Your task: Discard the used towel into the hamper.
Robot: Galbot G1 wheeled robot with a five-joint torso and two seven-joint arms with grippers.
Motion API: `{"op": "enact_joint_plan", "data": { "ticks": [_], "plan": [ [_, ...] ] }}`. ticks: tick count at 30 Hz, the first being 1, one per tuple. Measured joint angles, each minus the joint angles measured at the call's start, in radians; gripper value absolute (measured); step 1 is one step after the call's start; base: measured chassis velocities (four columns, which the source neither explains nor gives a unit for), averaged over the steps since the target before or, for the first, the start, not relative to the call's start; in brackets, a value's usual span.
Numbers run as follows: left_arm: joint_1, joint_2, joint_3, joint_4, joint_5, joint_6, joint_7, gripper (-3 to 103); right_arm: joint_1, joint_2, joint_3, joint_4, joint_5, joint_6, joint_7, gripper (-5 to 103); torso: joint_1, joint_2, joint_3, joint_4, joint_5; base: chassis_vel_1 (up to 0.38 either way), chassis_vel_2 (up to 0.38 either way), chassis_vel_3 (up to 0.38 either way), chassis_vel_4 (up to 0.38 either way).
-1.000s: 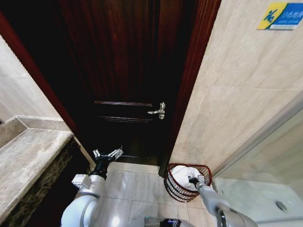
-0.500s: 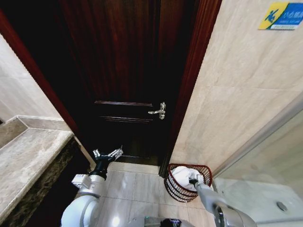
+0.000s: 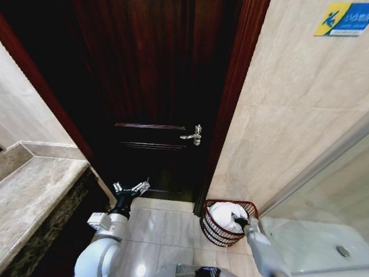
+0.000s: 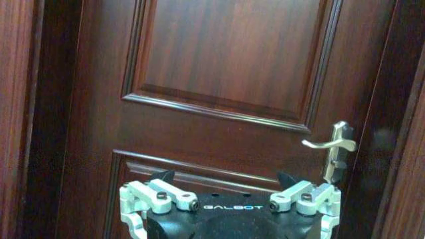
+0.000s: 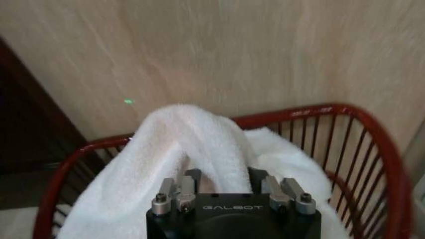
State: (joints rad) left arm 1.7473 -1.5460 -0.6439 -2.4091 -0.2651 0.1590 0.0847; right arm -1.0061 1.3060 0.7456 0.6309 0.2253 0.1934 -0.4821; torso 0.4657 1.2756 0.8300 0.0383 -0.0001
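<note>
Low in the head view, right of centre, the hamper [image 3: 219, 228] stands on the tiled floor [image 3: 167, 228] against the pale stone wall [image 3: 288, 127], just beside the dark wooden door frame [image 3: 233, 98]. A white towel [image 3: 225, 214] lies heaped inside it, rising above the red rim. The right gripper [image 3: 237, 220] sits over the hamper's right part, touching the towel; in the right wrist view its fingers [image 5: 189, 181] are opening around a raised fold of the towel [image 5: 192, 144], letting it go, with the hamper's red bars [image 5: 345, 149] curving behind. To the left in the lower part of the head view, the left gripper [image 3: 131, 188] is held above the floor, well apart from the hamper, its fingers spread wide and holding nothing. It points at the dark door [image 3: 150, 86], whose silver handle [image 3: 193, 136] shows mid-frame. A marble counter [image 3: 34, 196] fills the lower left corner.
</note>
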Motion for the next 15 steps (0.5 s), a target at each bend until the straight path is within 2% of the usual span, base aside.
{"op": "enact_joint_plan", "data": {
  "ticks": [3,5,6,8,9,11,12,14,15],
  "plan": [
    [0.000,0.000,0.000,0.000,0.000,0.000,0.000,100,-0.052,-0.021,0.004,0.071,0.028,0.009,-0.033,57,0.000,0.000,0.000,0.0001,0.0004,0.000,0.000,0.000,0.000],
    [0.000,0.000,0.000,0.000,0.000,0.000,0.000,100,-0.119,-0.038,0.009,0.172,0.057,0.010,-0.066,68,0.000,0.000,0.000,0.0000,-0.0003,0.000,0.000,0.000,0.000],
    [0.000,0.000,0.000,0.000,0.000,0.000,0.000,100,-0.119,-0.038,0.009,0.172,0.057,0.010,-0.066,68,0.000,0.000,0.000,0.0000,-0.0003,0.000,0.000,0.000,0.000],
    [0.000,0.000,0.000,0.000,0.000,0.000,0.000,100,-0.158,-0.038,0.020,0.249,0.077,0.032,-0.116,79,0.000,0.000,0.000,-0.0002,0.0006,0.000,0.000,0.000,0.000],
    [0.000,0.000,0.000,0.000,0.000,0.000,0.000,100,-0.161,-0.037,0.021,0.261,0.087,0.044,-0.125,79,0.000,0.000,0.000,-0.0003,0.0001,0.000,0.000,0.000,0.000],
    [0.000,0.000,0.000,0.000,0.000,0.000,0.000,100,-0.140,-0.024,0.014,0.277,0.120,0.078,-0.139,89,0.000,0.000,0.000,-0.0002,-0.0004,0.000,0.000,0.000,0.000],
    [0.000,0.000,0.000,0.000,0.000,0.000,0.000,100,-0.140,-0.024,0.014,0.277,0.120,0.078,-0.139,89,0.000,0.000,0.000,-0.0002,-0.0004,0.000,0.000,0.000,0.000],
    [0.000,0.000,0.000,0.000,0.000,0.000,0.000,100,-0.083,0.011,0.000,0.242,0.090,0.090,-0.139,98,0.000,0.000,0.000,0.0004,0.0001,0.000,0.000,0.000,0.000],
    [0.000,0.000,0.000,0.000,0.000,0.000,0.000,100,-0.083,0.011,0.000,0.242,0.090,0.090,-0.139,98,0.000,0.000,0.000,0.0004,0.0001,0.000,0.000,0.000,0.000]
  ]
}}
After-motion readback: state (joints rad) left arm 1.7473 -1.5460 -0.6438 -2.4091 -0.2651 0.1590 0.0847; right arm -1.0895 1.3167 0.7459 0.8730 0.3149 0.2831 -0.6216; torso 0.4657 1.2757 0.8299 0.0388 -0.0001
